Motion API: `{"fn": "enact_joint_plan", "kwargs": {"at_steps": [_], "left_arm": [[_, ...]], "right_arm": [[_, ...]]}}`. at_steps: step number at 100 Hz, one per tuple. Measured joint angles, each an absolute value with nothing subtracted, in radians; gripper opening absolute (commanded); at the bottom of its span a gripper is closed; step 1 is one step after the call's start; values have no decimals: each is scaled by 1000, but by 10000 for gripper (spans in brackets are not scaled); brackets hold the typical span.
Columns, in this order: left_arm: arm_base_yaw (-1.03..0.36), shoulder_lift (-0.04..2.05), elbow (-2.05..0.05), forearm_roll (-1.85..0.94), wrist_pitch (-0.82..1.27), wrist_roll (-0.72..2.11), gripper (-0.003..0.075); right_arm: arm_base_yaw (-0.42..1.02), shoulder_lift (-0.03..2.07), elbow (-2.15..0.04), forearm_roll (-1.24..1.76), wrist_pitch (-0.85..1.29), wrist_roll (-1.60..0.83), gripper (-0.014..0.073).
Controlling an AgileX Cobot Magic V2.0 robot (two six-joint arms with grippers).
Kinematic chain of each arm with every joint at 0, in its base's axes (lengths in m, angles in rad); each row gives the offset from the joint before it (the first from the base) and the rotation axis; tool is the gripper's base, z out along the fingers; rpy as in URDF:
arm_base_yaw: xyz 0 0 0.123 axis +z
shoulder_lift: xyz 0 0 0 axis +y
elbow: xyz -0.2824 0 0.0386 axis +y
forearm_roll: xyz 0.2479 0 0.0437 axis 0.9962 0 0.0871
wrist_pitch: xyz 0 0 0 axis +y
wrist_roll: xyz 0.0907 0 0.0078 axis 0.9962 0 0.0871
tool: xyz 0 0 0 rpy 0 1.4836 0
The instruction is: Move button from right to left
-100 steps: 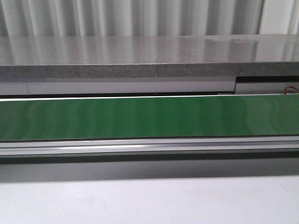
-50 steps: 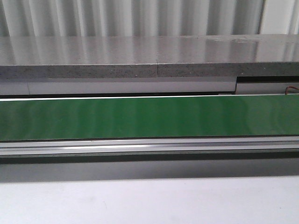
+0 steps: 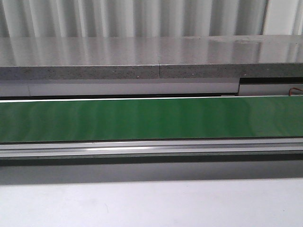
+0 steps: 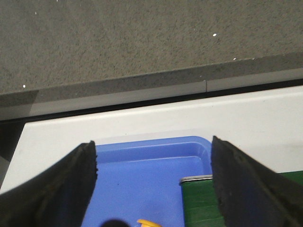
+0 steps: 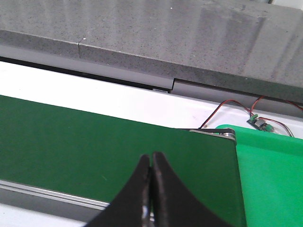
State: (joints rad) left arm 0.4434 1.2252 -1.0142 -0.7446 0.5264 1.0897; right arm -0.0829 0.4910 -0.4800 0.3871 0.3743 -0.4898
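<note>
Showing only leftward: blue tray (image 4: pixel 147 163), yellow cap (image 4: pixel 149 222).

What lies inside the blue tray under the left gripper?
Inside the blue tray, mostly bare floor and a small yellow-orange sliver at the frame's edge. The left gripper's fingers hide the tray's sides.

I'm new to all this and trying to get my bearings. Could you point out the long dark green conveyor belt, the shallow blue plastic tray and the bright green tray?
long dark green conveyor belt (image 3: pixel 151 119), front view, middle of its surface.
shallow blue plastic tray (image 4: pixel 156 177), left wrist view, bare floor.
bright green tray (image 5: pixel 272 179), right wrist view, flat surface.
</note>
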Motion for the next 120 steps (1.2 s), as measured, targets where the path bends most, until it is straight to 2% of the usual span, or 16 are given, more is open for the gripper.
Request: {"fn": "enact_joint_plan", "kwargs": {"at_steps": [35, 71, 78, 85, 103, 120], "left_arm": [[222, 911, -736, -808, 358, 1090, 494], [173, 634, -464, -965, 257, 1090, 477], [173, 576, -435, -983, 252, 1090, 421], [173, 528, -413, -991, 250, 1090, 323], [173, 453, -370, -1000, 248, 1090, -11], [173, 446, -366, -1002, 247, 1090, -20]], "right_arm": [[-83, 491, -480, 387, 374, -490, -68], [-83, 491, -480, 387, 374, -490, -68], [-83, 491, -480, 387, 374, -490, -68], [-83, 491, -480, 387, 374, -490, -68], [-83, 491, -480, 387, 374, -490, -68], [-83, 491, -480, 387, 374, -490, -68]]}}
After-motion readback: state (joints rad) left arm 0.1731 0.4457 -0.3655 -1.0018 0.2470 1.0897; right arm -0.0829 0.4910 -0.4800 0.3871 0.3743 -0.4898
